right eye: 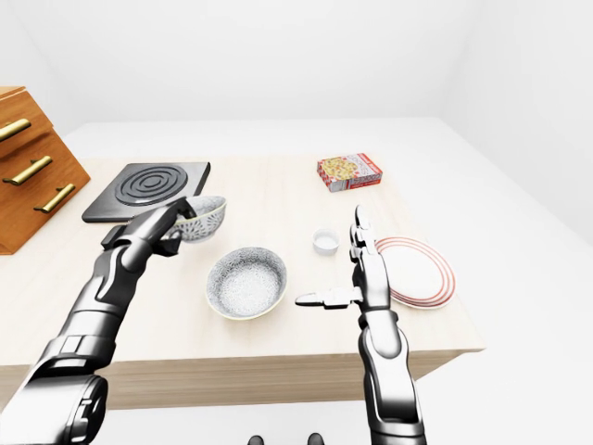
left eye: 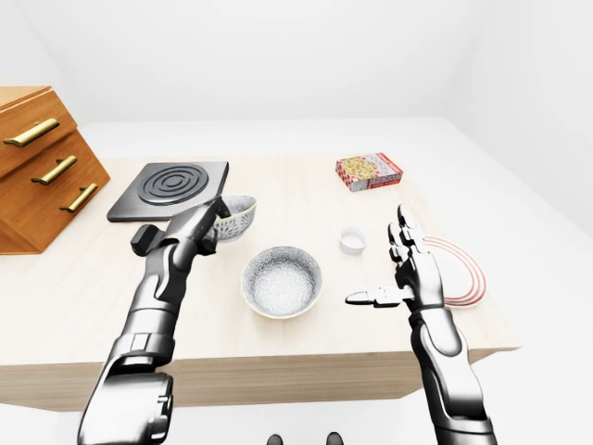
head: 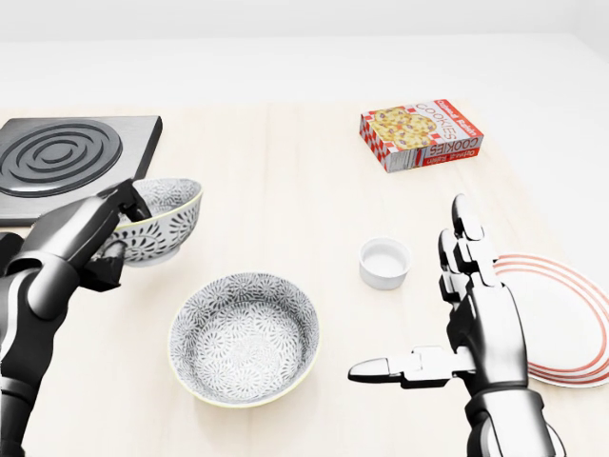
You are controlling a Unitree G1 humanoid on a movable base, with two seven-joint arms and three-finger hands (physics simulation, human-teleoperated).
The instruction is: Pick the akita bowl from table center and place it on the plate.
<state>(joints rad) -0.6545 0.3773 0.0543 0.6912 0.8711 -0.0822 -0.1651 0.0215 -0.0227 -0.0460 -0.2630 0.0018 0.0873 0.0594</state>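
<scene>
Akita bowl [head: 169, 214] is held tilted just beside the near right corner of the hob [head: 62, 157], in the counter's [head: 285, 181] left half. Left hand [head: 81, 238] is clamped on its rim, fingers over the lip and thumb under. Whether the base is clear of the counter cannot be told.

A second bowl [head: 245, 338] of the same pattern is seen upright near the near edge, about midway along it.

Right hand [head: 490, 328] is held spread above the near edge, fingers up and thumb out leftward, gripping nothing. Plate [head: 571, 305] lies toward the right edge, just beside it. Ramekin [head: 384, 263] sits between second bowl and plate. Cookie box [head: 421, 135] lies toward the far right corner.
</scene>
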